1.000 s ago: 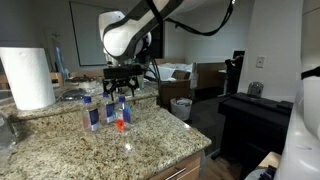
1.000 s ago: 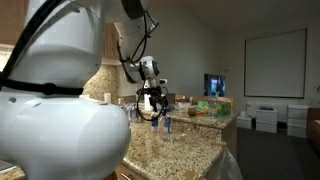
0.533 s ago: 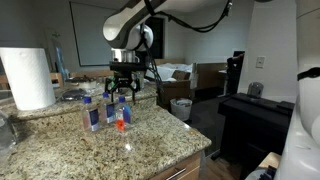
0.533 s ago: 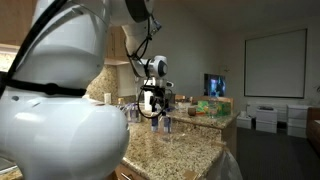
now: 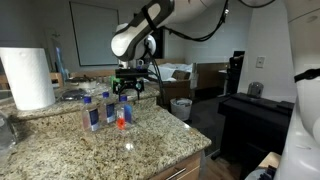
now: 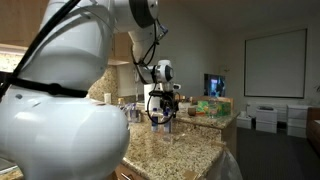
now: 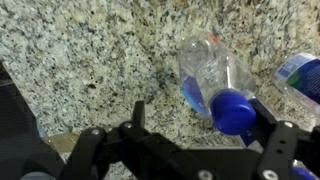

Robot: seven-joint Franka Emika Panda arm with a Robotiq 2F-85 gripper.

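The work surface is a speckled granite counter (image 5: 150, 145) in a domestic room. A paper towel roll (image 5: 28, 78) stands at one end of the counter, and a projection screen (image 6: 275, 62) hangs on the far wall.

The gripper (image 5: 128, 90) hangs over a small group of plastic bottles near the counter's middle, and both exterior views (image 6: 163, 112) show it pointing straight down. Its fingers are spread wide and nothing is held between them. In the wrist view the gripper (image 7: 200, 115) enters from the bottom edge, with one dark finger (image 7: 138, 112) on each side of the frame.

The nearest bottle (image 7: 210, 75) is clear, stands upright on the granite and is seen from above. Its blue cap (image 7: 232, 110) lies between the spread fingers, closer to the one on the right of that view. No contact between finger and bottle is apparent, and the fingertips sit at about cap height or just above it. In an exterior view the nearest bottle (image 5: 122, 113) stands directly under the gripper and shows an orange-red patch low on its body.

A second bottle (image 7: 300, 72) with a blue label stands just beside it at the wrist view's right edge. One further bottle stands close by on the paper towel side.
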